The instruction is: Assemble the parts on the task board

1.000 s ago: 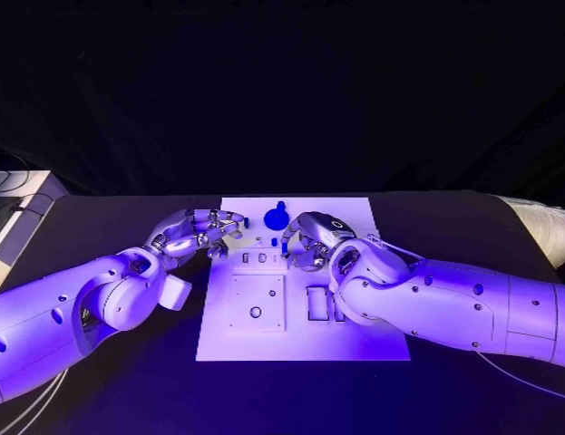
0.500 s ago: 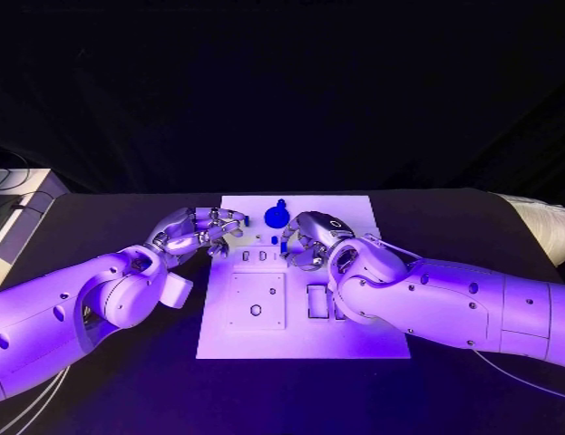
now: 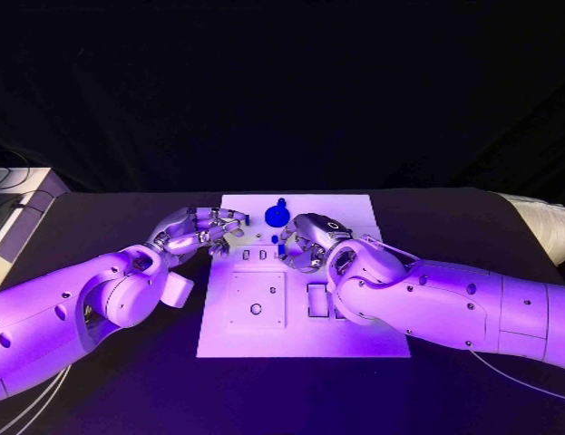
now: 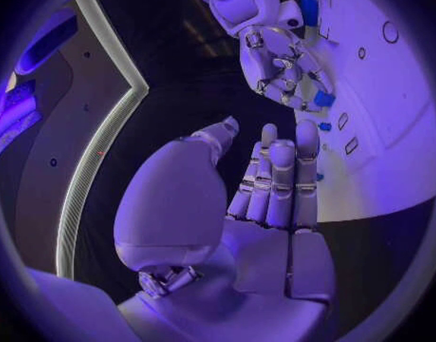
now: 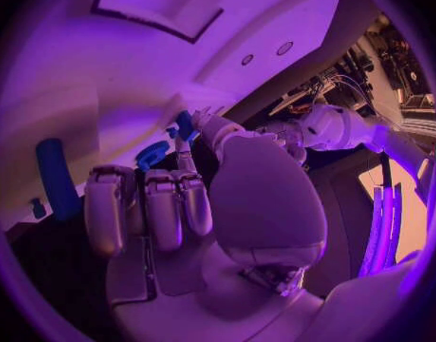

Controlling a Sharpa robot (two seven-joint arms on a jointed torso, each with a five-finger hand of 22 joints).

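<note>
The white task board (image 3: 302, 313) lies mid-table. A round blue part (image 3: 277, 216) stands near its far edge, and a small blue part (image 3: 276, 239) lies just in front of it. My right hand (image 3: 311, 241) hovers over the board's far middle and pinches a small blue part (image 5: 184, 121) between thumb and fingertip; the same part (image 4: 323, 99) is at its fingertips in the left wrist view. My left hand (image 3: 201, 230) sits at the board's far left edge, with its fingers (image 4: 275, 175) straight, together and holding nothing.
The board carries a raised square plate (image 3: 256, 301) with a hole and a rectangular slot (image 3: 317, 302) beside it. A long blue part (image 5: 57, 178) lies on the board. A pale box (image 3: 7, 227) stands at the table's left, and a white bundle (image 3: 550, 227) at its right.
</note>
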